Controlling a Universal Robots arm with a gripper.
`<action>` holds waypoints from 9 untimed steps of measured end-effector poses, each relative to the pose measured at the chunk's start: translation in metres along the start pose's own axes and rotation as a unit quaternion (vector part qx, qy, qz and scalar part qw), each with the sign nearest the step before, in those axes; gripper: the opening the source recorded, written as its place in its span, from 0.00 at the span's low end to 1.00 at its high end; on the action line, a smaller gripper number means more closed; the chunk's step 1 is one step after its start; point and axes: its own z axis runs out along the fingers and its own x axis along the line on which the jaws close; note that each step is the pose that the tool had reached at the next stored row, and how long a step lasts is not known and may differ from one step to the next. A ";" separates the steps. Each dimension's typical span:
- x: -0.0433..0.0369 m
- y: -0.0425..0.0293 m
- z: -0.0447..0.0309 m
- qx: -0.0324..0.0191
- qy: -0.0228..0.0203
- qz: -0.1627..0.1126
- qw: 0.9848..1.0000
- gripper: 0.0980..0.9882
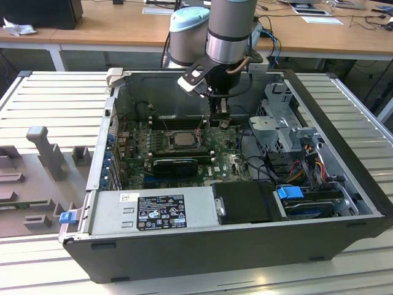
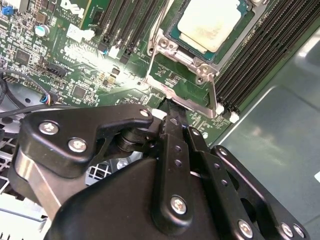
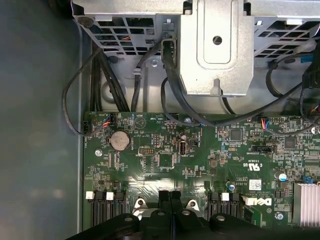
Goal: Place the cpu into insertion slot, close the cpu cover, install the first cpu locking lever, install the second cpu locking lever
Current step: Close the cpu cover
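The cpu (image 1: 182, 139) lies flat in the insertion slot (image 2: 174, 36) in the middle of the green motherboard, its pale metal top (image 2: 210, 22) facing up. The cpu cover (image 2: 167, 46), a metal frame, sits down around it. A thin metal lever (image 2: 213, 92) runs along one edge of the socket. My gripper (image 1: 221, 120) hangs low over the board, just off the socket toward the exterior view's right. Its black fingers are pressed together, with the tips (image 2: 172, 112) at the corner of the socket frame. I see nothing between them in the first wrist view (image 3: 170, 197).
Long black memory slots (image 2: 260, 55) flank the socket. A metal drive cage (image 3: 215, 50) with black cables (image 3: 100, 85) stands beyond the board's edge. The power supply (image 1: 153, 212) fills the case's front, and the grey case wall (image 2: 280, 150) is close behind the gripper.
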 end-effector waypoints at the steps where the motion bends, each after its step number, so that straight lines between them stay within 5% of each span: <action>1: 0.0000 -0.0004 0.0000 0.000 0.000 0.000 1.000 0.01; 9: 0.0000 -0.0023 0.0000 0.000 0.000 0.000 1.000 0.01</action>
